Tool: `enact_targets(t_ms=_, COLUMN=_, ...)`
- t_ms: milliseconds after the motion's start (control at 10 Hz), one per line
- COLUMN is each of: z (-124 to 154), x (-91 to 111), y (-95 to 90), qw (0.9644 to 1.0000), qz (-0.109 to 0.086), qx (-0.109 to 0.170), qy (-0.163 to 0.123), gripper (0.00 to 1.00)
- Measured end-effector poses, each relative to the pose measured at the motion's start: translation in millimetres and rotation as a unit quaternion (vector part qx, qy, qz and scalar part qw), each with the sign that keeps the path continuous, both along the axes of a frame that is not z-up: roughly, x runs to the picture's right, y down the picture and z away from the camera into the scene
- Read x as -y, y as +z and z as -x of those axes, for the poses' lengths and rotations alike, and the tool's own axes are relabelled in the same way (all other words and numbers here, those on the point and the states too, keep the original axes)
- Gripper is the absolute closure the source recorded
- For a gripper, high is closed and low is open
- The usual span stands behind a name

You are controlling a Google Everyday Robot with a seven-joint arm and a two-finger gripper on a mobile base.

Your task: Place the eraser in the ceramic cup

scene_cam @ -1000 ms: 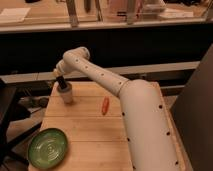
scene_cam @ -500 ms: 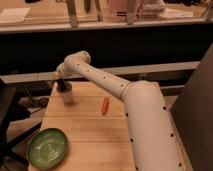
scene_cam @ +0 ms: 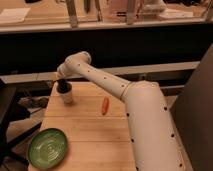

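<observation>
The pale ceramic cup [scene_cam: 66, 97] stands upright at the far left of the wooden table [scene_cam: 90, 135]. My gripper [scene_cam: 62, 86] hangs directly over the cup's mouth, its dark tip reaching to the rim. The eraser is not separately visible; a dark shape at the cup's mouth may be the gripper or the eraser, I cannot tell which. My white arm [scene_cam: 115, 90] stretches from the lower right across the table to the cup.
An orange-red oblong thing [scene_cam: 105, 105] lies mid-table, right of the cup. A green ridged plate [scene_cam: 48, 148] sits at the near left corner. A dark counter and shelf run behind the table. A dark chair stands at the left edge.
The gripper has shifted slightly over the cup, staying at its mouth. Nothing else moved.
</observation>
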State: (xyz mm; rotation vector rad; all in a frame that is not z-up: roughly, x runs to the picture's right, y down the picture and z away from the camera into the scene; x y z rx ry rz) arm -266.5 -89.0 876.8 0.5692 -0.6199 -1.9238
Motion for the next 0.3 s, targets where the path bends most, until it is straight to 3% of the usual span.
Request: enact_targets(t_ms=300, z=-2.4, x=0.0, y=0.1, qw=1.0, qz=0.002, qx=-0.001, qy=0.004, gripper=0.2)
